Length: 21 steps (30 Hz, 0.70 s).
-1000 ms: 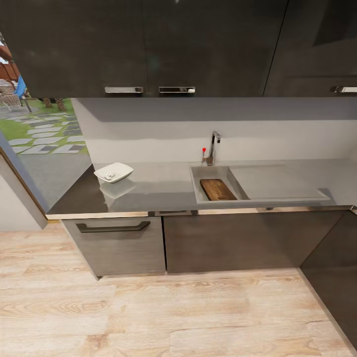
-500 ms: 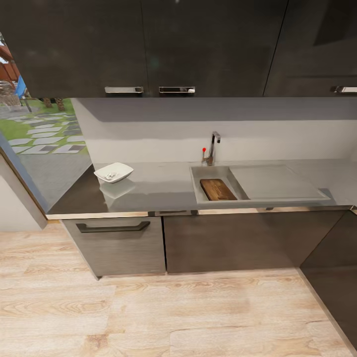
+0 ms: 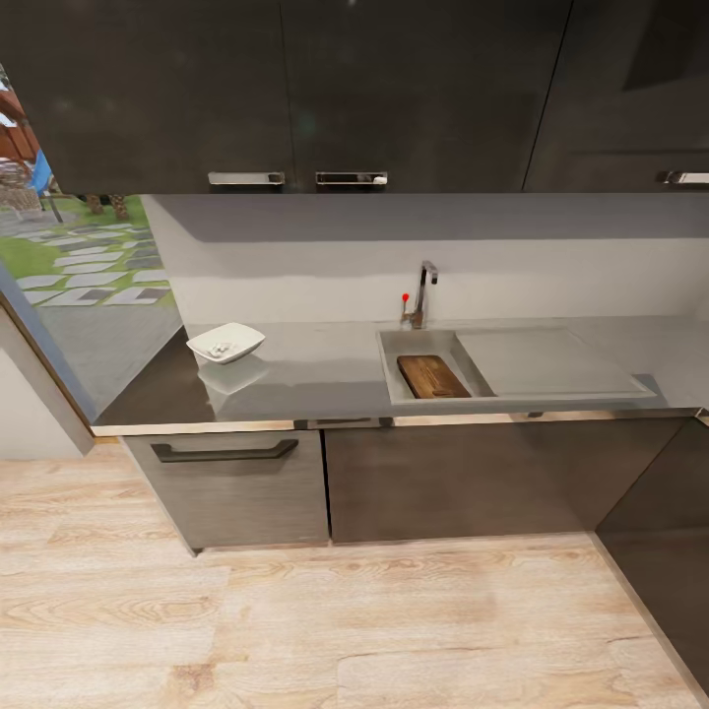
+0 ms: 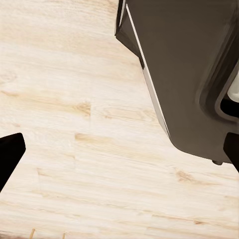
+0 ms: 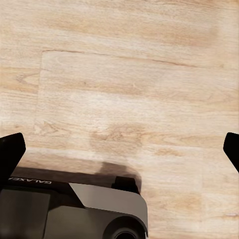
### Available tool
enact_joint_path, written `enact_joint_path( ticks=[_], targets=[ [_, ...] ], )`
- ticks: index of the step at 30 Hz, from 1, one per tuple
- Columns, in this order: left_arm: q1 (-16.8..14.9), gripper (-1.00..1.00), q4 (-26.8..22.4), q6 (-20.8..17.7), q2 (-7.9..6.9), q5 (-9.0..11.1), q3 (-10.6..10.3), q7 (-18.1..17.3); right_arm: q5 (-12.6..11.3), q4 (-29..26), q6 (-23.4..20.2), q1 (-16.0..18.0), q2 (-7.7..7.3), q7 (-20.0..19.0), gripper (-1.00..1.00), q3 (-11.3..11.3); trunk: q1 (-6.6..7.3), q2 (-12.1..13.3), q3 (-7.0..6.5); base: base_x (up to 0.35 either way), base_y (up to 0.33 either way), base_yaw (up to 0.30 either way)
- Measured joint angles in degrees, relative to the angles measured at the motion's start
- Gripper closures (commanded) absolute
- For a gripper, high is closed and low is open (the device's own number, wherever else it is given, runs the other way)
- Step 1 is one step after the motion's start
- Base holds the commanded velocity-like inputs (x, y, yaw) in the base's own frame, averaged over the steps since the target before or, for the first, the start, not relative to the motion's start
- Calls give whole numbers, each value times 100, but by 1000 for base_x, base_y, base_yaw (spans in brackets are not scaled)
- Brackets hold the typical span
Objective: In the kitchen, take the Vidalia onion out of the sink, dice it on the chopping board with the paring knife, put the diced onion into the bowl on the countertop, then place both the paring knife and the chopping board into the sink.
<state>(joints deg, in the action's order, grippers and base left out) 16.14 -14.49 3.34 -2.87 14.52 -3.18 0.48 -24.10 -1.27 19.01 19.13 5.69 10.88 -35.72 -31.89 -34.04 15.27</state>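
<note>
The dark brown chopping board (image 3: 432,376) lies inside the light-grey sink (image 3: 418,345), under the chrome tap (image 3: 424,290). On the grey countertop (image 3: 315,369), to the left, stands the white bowl (image 3: 246,340) with small pale onion bits (image 3: 219,348) in it. The paring knife is out of view. In the left wrist view my left gripper (image 4: 119,154) hangs open over the wooden floor, fingertips far apart. My right gripper (image 5: 119,149) is likewise open above the floor, with nothing between its fingers.
The counter stands some way ahead across pale wood floor (image 3: 295,630). Dark wall cabinets (image 3: 345,89) hang above it and base cabinets (image 3: 453,483) sit below. A dark unit (image 3: 670,551) juts out at the right. My own base (image 5: 69,209) shows beneath the right gripper.
</note>
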Motion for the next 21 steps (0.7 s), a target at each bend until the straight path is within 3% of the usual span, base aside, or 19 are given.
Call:
enact_joint_path(
  ticks=[21],
  targets=[
    [0, -100, 0, 0, 0, 0, 0, 0, 0, 0, 0, 0, 0, 0, -100, -1, 0, 0, 0, 0, 0, 0]
  ],
)
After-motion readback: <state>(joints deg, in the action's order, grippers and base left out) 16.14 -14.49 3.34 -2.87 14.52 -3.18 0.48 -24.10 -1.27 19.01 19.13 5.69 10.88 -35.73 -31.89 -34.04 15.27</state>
